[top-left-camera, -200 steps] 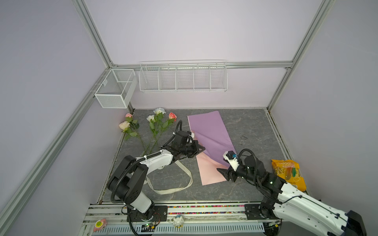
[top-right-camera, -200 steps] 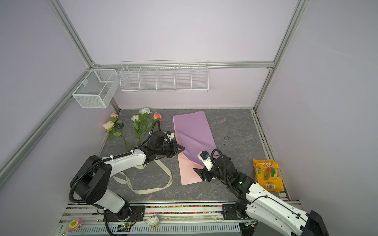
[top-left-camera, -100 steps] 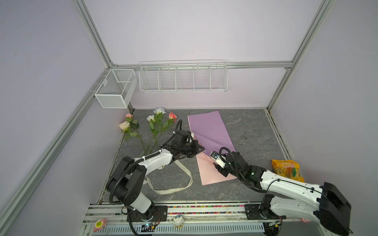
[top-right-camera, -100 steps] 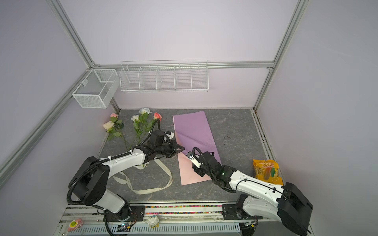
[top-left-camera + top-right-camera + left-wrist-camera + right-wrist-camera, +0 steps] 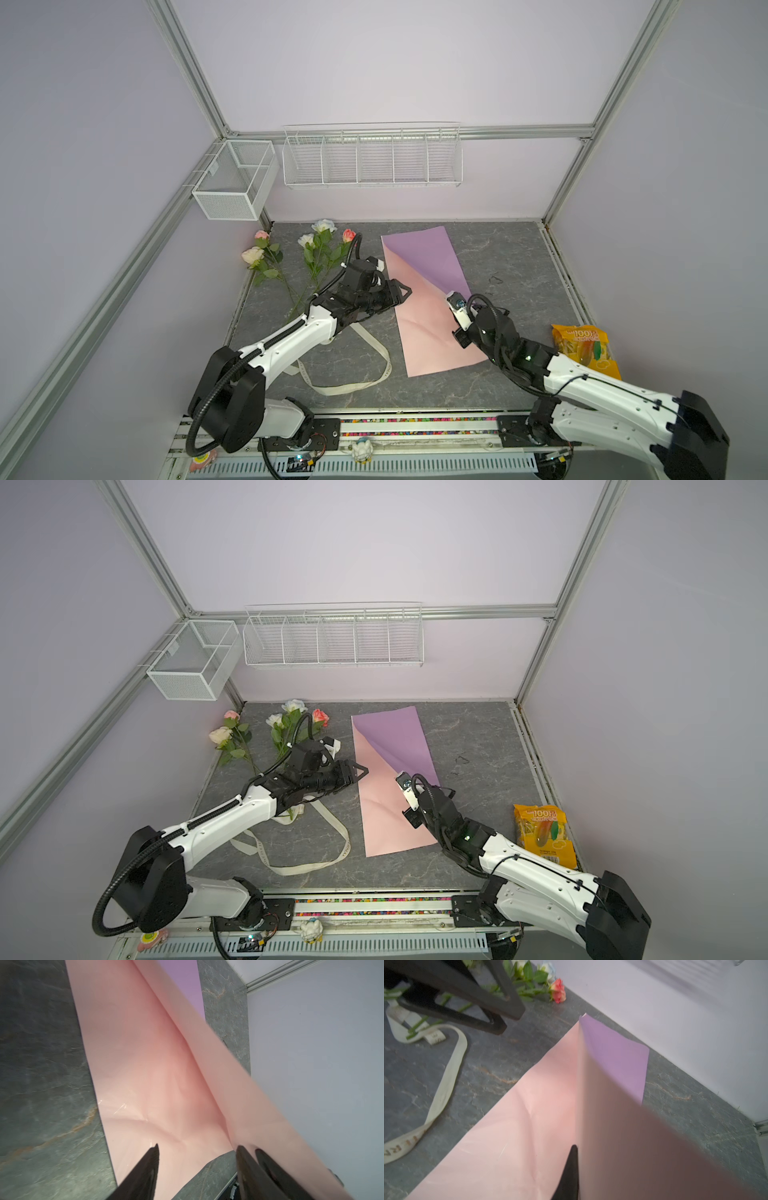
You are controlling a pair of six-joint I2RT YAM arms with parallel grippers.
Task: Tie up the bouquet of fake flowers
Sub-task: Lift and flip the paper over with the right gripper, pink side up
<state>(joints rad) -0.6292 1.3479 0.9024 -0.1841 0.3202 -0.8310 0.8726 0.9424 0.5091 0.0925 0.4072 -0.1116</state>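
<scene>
The fake flowers lie loose on the grey table at the back left, a pair [image 5: 259, 257] and a trio [image 5: 320, 249] [image 5: 286, 725], not bundled. The lilac-and-pink paper [image 5: 424, 328] [image 5: 386, 816] lies in the middle, its lilac side folded over at the back. My left gripper [image 5: 405, 289] [image 5: 361, 771] [image 5: 197, 1147] is open at the paper's left edge, with nothing between its fingers. My right gripper [image 5: 459, 322] [image 5: 577, 1148] is shut on the paper's right edge and holds that flap raised. One right finger is hidden behind the flap.
A long cream printed ribbon [image 5: 332, 390] [image 5: 299, 870] loops on the table at the front left, under the left arm. An orange snack bag [image 5: 586, 349] lies at the right. Two white wire baskets [image 5: 232, 187] [image 5: 372, 158] hang on the walls.
My left gripper has opened at the paper's left edge. My right gripper came in over the pink paper, shut on its right edge and lifted the flap.
</scene>
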